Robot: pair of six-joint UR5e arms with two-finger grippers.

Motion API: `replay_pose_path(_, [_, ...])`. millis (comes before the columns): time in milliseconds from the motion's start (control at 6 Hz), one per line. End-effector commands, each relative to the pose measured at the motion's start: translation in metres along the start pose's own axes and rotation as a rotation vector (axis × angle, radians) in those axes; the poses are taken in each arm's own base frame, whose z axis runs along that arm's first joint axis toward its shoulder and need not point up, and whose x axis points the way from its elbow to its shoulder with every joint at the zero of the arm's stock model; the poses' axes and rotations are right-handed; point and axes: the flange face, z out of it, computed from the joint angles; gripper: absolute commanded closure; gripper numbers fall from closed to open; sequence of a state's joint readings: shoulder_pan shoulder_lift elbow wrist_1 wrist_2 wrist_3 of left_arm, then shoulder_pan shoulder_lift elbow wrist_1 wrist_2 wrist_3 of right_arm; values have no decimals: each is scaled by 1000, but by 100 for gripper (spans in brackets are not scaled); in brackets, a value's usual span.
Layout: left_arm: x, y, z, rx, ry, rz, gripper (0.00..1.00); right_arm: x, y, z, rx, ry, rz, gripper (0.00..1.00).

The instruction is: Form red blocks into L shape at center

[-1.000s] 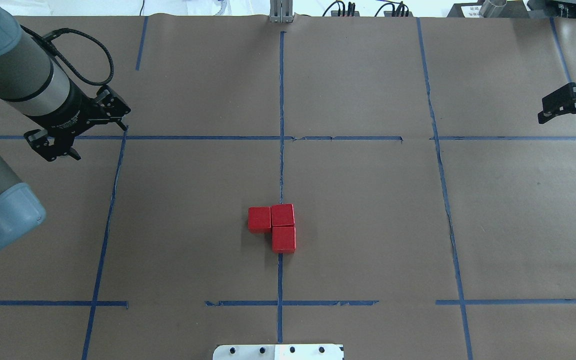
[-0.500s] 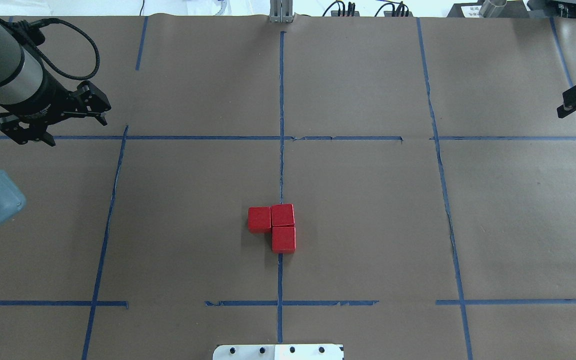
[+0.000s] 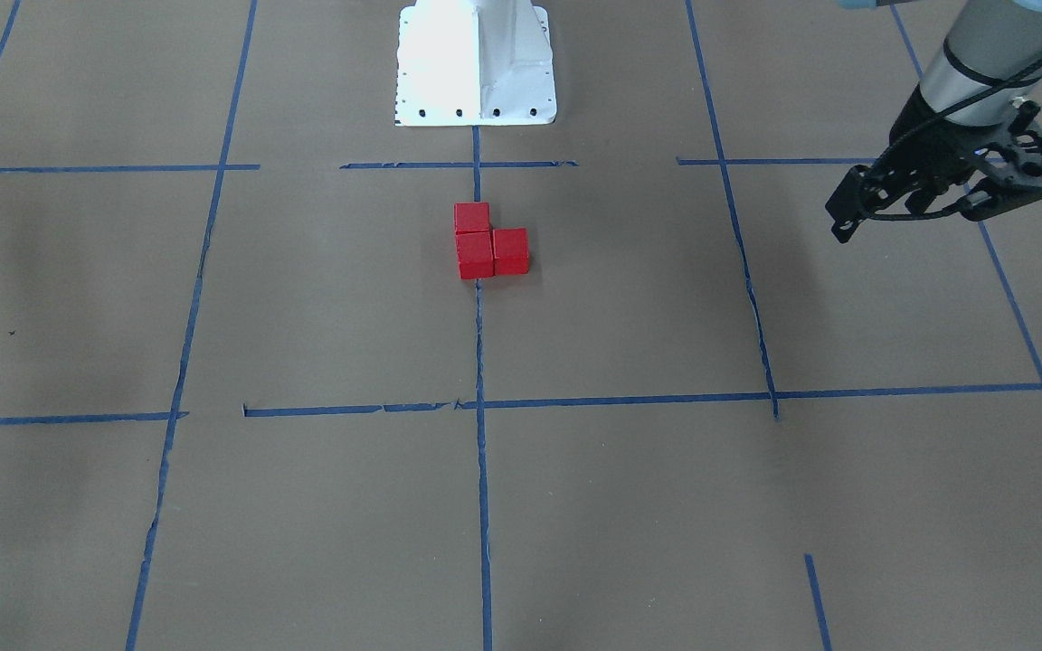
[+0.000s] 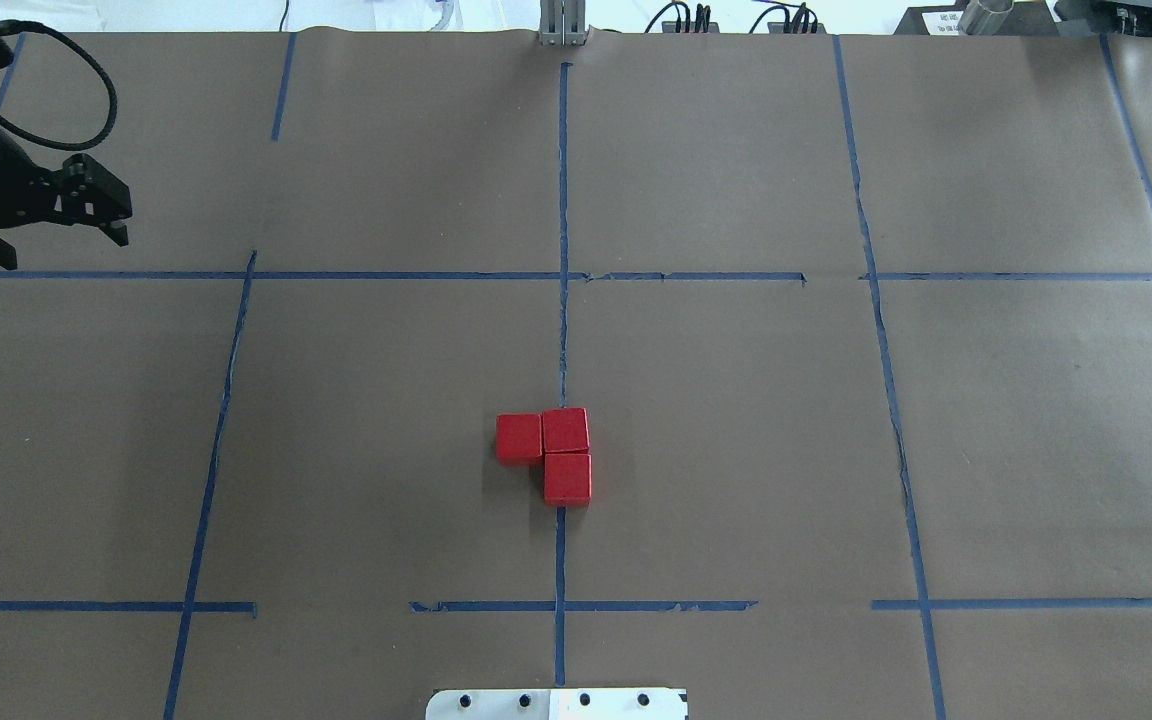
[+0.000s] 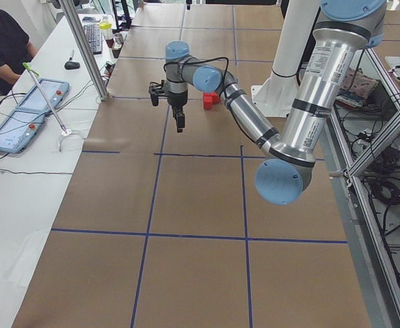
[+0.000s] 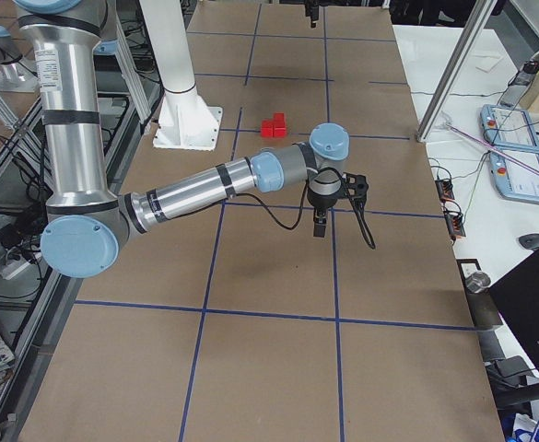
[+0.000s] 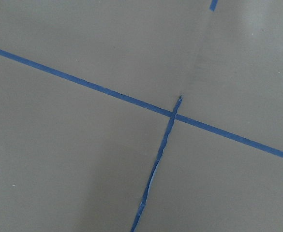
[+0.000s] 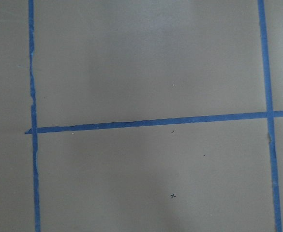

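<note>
The left hand (image 4: 61, 250) is seen at the upper left edge of the overhead view. Its fingers are spread wide and nothing is held between them. It is hung above the worktop (image 4: 736, 400), well apart from everything else. In the front-facing view the same hand is found at the upper right, again splayed and empty.

Only a dark sliver of the right hand (image 6: 318, 223) is caught at the upper right edge of the overhead view. In the right side view it is shown pointing down, high over the paper near the middle of the frame. Whether it is wide or narrow cannot be told, and nothing is seen in it. Only brown paper and blue tape are shown by both wrist cameras.

The three blocks (image 4: 565, 430) are found just below the middle of the overhead view, far from both hands. They are pressed together into an L. Two are set one above the other on the tape line (image 4: 563, 200) that runs down the frame's middle. The third is placed against the left side of the upper one.
</note>
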State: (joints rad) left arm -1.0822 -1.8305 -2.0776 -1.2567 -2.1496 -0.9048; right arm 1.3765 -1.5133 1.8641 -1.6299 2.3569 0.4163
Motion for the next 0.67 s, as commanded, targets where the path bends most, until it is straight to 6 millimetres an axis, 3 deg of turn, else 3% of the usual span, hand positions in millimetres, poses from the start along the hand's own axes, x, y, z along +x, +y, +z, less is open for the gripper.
replay_pose_path(0, [-73,-16,1,-33,-10,72,0,54,-9,-5,4,0,-17,0])
replay_pose_path(167, [-109,-20,5,-42,-33,143,0,68,-7,-7,-5,4,-22,0])
replay_pose_path(500, [-176,-51,5,-43,-61,181,0,77,-3,-6,-14,9,-5,0])
